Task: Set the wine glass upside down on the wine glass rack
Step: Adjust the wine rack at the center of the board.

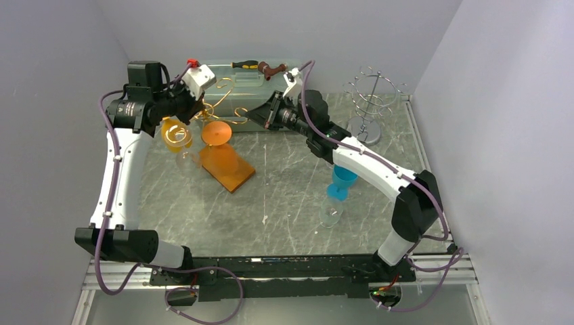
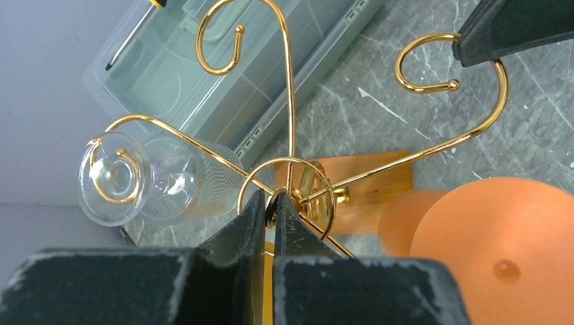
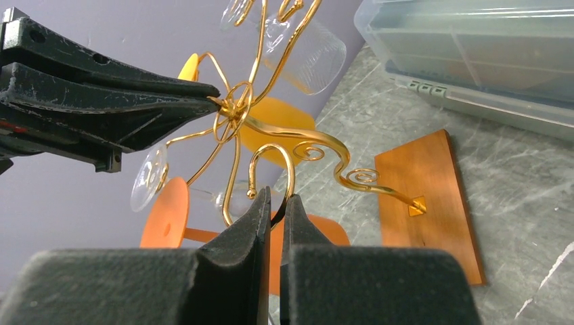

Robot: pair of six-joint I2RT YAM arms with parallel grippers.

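Note:
A gold wire glass rack (image 1: 223, 108) on a wooden base (image 1: 227, 167) leans toward the back left. My left gripper (image 2: 271, 198) is shut on the ring at the rack's hub (image 2: 292, 122). My right gripper (image 3: 277, 196) is shut on one hooked arm of the rack (image 3: 271, 135). A clear glass (image 2: 142, 177) hangs by its foot on one arm. An orange glass (image 1: 216, 133) hangs on another, its foot (image 2: 501, 250) close to my left fingers. A blue wine glass (image 1: 342, 181) and a clear glass (image 1: 331, 213) are on the table beside my right arm.
A grey plastic toolbox (image 1: 244, 84) stands at the back with a screwdriver (image 1: 245, 65) on it. A silver wire rack (image 1: 371, 101) stands at the back right. Grey walls close in on the left, back and right.

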